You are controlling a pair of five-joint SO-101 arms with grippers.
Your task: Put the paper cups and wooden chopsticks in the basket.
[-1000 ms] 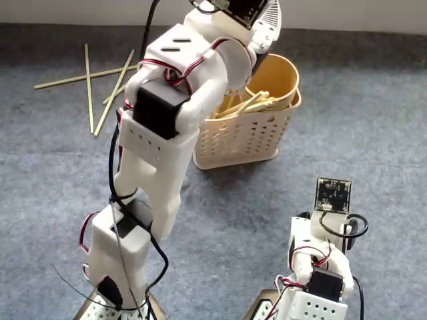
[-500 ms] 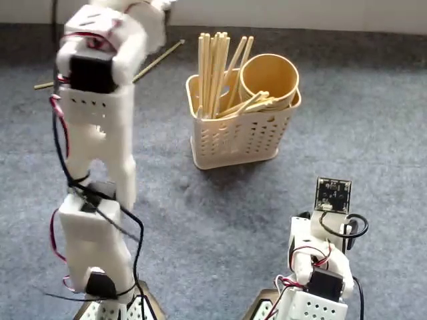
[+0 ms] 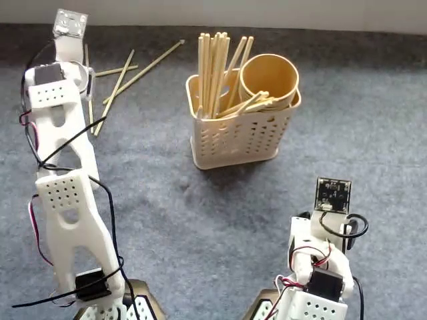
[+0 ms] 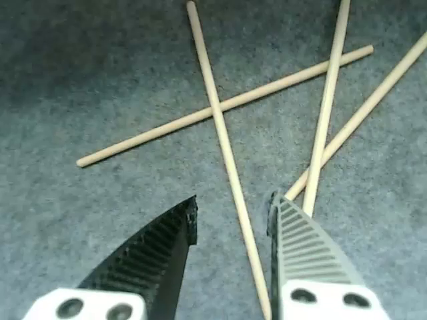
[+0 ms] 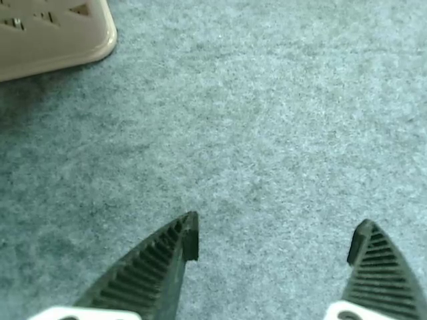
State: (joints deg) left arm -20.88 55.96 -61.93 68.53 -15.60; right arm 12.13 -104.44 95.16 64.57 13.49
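At the near edge of the grey surface point(image 3: 200, 227), my right hand point(image 5: 277, 233) hangs spread wide and empty. Mid-surface, the basket point(image 3: 233, 143) holds a paper cup point(image 3: 269, 80) and a bundle of chopsticks point(image 3: 212, 67). By the far left corner, my left hand point(image 4: 233, 205), partly open, straddles one of the loose chopsticks point(image 4: 221, 127). I judge this the pick-up step: next, lower and close on that stick alone.

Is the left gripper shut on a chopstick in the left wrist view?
No: the left gripper is open, and a chopstick lies loose on the carpet between its fingers.
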